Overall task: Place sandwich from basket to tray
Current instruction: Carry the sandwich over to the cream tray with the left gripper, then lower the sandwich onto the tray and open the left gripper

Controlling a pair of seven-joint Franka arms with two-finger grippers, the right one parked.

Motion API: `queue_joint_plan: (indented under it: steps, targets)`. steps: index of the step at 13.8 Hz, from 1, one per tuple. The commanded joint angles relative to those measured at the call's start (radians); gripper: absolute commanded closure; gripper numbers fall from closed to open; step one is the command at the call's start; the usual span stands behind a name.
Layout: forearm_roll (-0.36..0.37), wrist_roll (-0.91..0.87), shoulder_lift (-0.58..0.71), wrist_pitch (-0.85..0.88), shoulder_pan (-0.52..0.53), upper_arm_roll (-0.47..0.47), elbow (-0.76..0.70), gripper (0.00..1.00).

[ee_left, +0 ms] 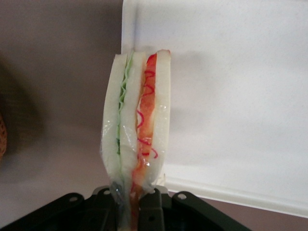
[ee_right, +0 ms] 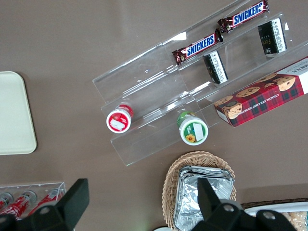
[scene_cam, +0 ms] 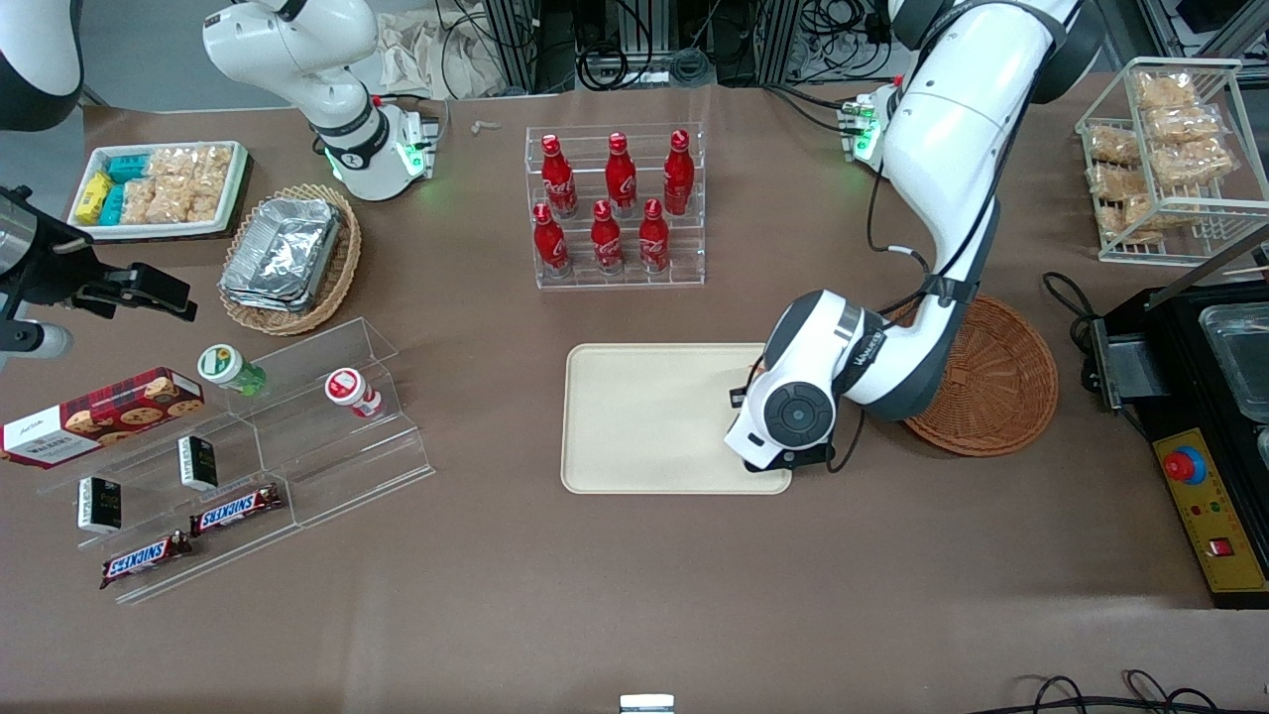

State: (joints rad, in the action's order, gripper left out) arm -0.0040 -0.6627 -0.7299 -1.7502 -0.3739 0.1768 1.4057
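My left gripper point(ee_left: 131, 204) is shut on the sandwich point(ee_left: 137, 122), a wrapped wedge of white bread with green and red filling, held above the rim of the cream tray point(ee_left: 231, 96). In the front view the wrist point(scene_cam: 788, 416) hangs over the edge of the tray point(scene_cam: 644, 416) nearest the reddish-brown basket point(scene_cam: 996, 382); the fingers and sandwich are hidden under it there. The basket shows nothing in its visible part and is partly covered by the arm.
A clear rack of red bottles point(scene_cam: 615, 203) stands farther from the front camera than the tray. A clear stepped shelf point(scene_cam: 268, 436) with snacks lies toward the parked arm's end. A black box point(scene_cam: 1205, 397) and a wire rack of snacks point(scene_cam: 1170, 159) stand at the working arm's end.
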Motion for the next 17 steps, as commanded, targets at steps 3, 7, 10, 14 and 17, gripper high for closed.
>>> queue_joint_plan:
  steps: [3,7,10,14,17]
  targets:
    - [-0.002,-0.035,-0.048,-0.048,-0.039,-0.006,-0.033,0.8]
    - [-0.005,-0.057,-0.06,-0.049,-0.034,-0.01,-0.034,0.29]
    - [0.007,-0.051,-0.045,-0.032,-0.028,-0.013,-0.039,0.0]
    - [0.079,-0.015,0.032,0.079,0.018,-0.023,-0.042,0.0]
    - [0.084,0.067,0.133,0.164,0.099,-0.026,-0.037,0.0]
